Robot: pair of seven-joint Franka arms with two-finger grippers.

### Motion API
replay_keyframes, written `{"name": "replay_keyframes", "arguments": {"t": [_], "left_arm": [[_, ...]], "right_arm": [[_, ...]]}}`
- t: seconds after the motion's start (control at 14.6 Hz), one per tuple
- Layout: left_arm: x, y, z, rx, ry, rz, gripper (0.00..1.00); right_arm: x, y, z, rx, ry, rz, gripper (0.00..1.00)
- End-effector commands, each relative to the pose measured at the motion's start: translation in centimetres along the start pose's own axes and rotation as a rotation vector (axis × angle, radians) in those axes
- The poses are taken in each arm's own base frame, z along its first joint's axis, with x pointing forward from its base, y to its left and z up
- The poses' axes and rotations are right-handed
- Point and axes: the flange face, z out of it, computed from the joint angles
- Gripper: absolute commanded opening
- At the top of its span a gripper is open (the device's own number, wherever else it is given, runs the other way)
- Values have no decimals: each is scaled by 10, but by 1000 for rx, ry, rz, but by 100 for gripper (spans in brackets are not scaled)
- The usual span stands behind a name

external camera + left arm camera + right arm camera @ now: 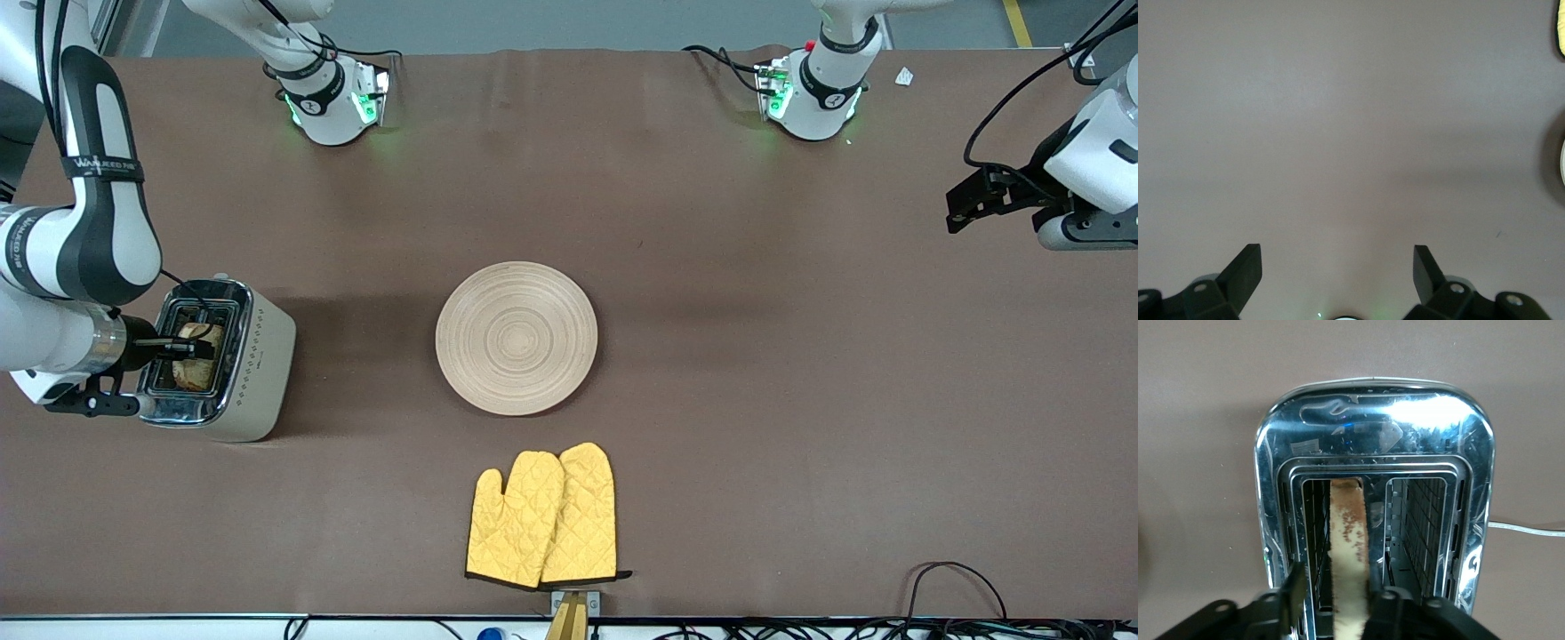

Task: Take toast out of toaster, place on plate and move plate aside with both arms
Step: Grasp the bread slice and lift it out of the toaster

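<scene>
The toast (pixel 190 372) stands upright in one slot of the chrome toaster (pixel 260 356) at the right arm's end of the table. My right gripper (pixel 189 347) hangs over that slot. In the right wrist view its fingers straddle the toast (pixel 1348 533). One finger lies against the slice and the other stands a little apart, and the right gripper (pixel 1341 583) is half open and closing. The round wooden plate (pixel 516 338) lies bare at mid-table. My left gripper (pixel 958 200) waits open over bare table at the left arm's end, and nothing shows between its fingers in the left wrist view (pixel 1338 267).
A pair of yellow oven mitts (pixel 542 520) lies nearer to the front camera than the plate. The toaster's second slot (pixel 1421 520) holds nothing. Its cord (pixel 1525 528) trails off beside it. Loose cables (pixel 960 587) lie at the table's front edge toward the left arm's end.
</scene>
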Motion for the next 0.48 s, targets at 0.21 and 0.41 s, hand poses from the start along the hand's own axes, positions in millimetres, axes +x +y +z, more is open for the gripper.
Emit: {"name": "replay_keyframes", "arguments": {"t": [0.21, 0.41], "left_arm": [[1, -1, -4, -13, 1, 17, 100], [1, -2, -4, -13, 1, 16, 100]], "right_arm": [[0, -3, -12, -32, 16, -57, 7], [-2, -5, -36, -35, 46, -71, 6]]}}
